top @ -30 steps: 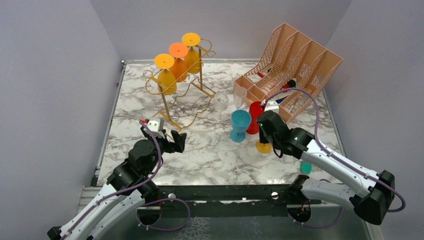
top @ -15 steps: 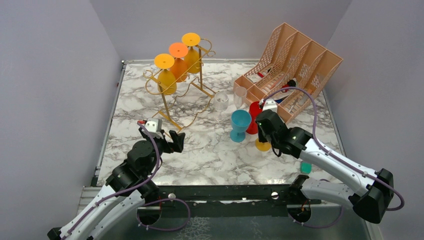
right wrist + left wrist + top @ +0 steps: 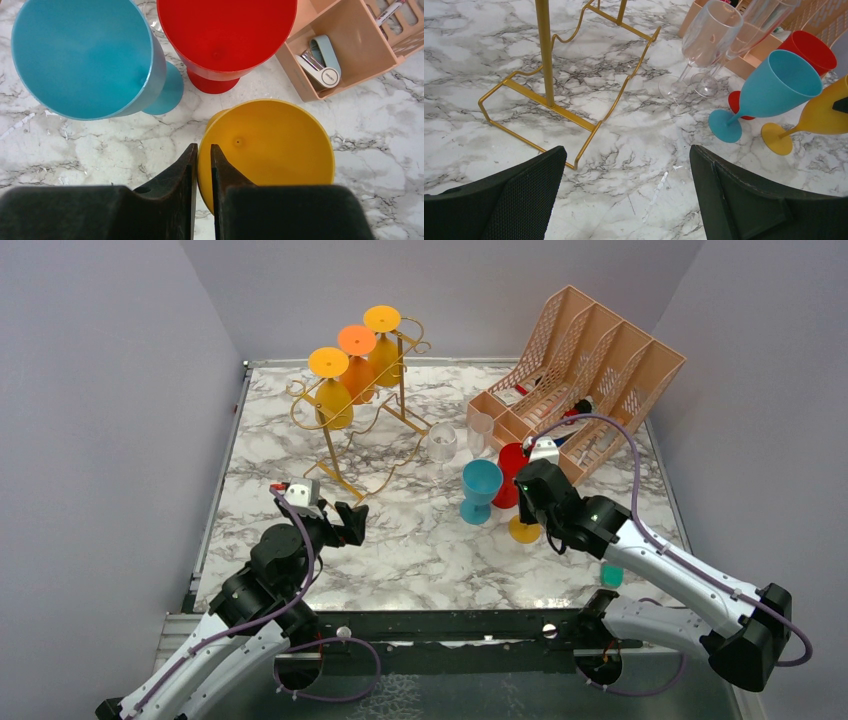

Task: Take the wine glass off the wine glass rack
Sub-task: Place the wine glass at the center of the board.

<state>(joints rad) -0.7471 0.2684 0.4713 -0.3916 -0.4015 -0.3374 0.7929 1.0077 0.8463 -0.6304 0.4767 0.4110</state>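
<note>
Wine glass (image 3: pixel 270 150), yellow, stands upright off the rack (image 3: pixel 544 50) | rim sits between near-shut fingers of my right gripper (image 3: pixel 204 147), grip unclear | left gripper (image 3: pixel 626 150) gapes wide, empty

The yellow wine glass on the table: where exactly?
Top view, right side: the yellow wine glass stands, rim in the right gripper, beside the red glass and blue glass.

Gold rack (image 3: pixel 544 50); grey-veined white table (image 3: pixel 624 150); teal glass (image 3: pixel 774 82); flute (image 3: pixel 711 32) perhaps pinkish
</note>
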